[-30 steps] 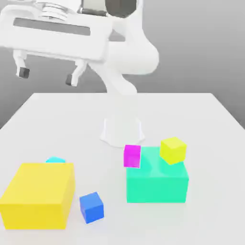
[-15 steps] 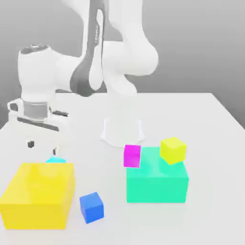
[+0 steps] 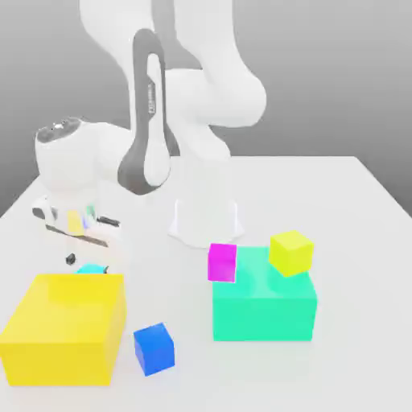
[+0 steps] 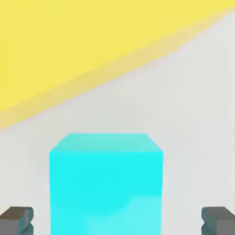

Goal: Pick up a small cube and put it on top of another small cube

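Observation:
The small cyan cube sits on the white table just behind the big yellow block, which hides most of it in the exterior view. My gripper has come down over it and is open. In the hand view one dark fingertip stands on each side of the cube with clear gaps, touching nothing. Other small cubes are a dark blue one, a magenta one and a yellow one.
The large yellow block lies close beside the cyan cube. A large turquoise block stands on the exterior view's right, with the small yellow cube on top and the magenta cube also on top, at its left edge. The arm's white base is behind.
The hand has dropped from high above the table down to the cyan cube behind the yellow block. Its fingers stayed open. No cube has moved.

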### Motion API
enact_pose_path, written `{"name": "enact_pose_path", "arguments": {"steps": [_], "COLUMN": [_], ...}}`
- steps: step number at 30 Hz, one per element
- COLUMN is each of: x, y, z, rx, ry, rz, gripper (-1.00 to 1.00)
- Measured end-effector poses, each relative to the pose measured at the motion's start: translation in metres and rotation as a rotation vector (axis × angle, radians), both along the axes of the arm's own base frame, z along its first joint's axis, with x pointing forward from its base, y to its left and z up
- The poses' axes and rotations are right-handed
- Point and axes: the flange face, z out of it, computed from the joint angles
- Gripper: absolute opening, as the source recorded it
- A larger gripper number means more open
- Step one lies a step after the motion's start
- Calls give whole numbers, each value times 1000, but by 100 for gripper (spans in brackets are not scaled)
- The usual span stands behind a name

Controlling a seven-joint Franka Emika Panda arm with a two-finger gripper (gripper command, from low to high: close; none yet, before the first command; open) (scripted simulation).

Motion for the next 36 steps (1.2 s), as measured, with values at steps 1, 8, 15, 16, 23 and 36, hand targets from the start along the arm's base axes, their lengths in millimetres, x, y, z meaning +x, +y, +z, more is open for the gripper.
{"name": "enact_pose_path", "arguments": {"steps": [1, 8, 15, 16, 23, 36], "x": [0, 0, -2, -2, -2, 0], "y": [0, 2, 4, 4, 4, 2], "z": [-2, -16, -24, -25, -26, -15], "rx": [1, 1, -9, -11, -14, 2], "ry": [1, -15, -70, -81, -97, -11], "rz": [1, 3, -3, -5, -8, 3], "gripper": [0, 0, 0, 0, -100, -100]}}
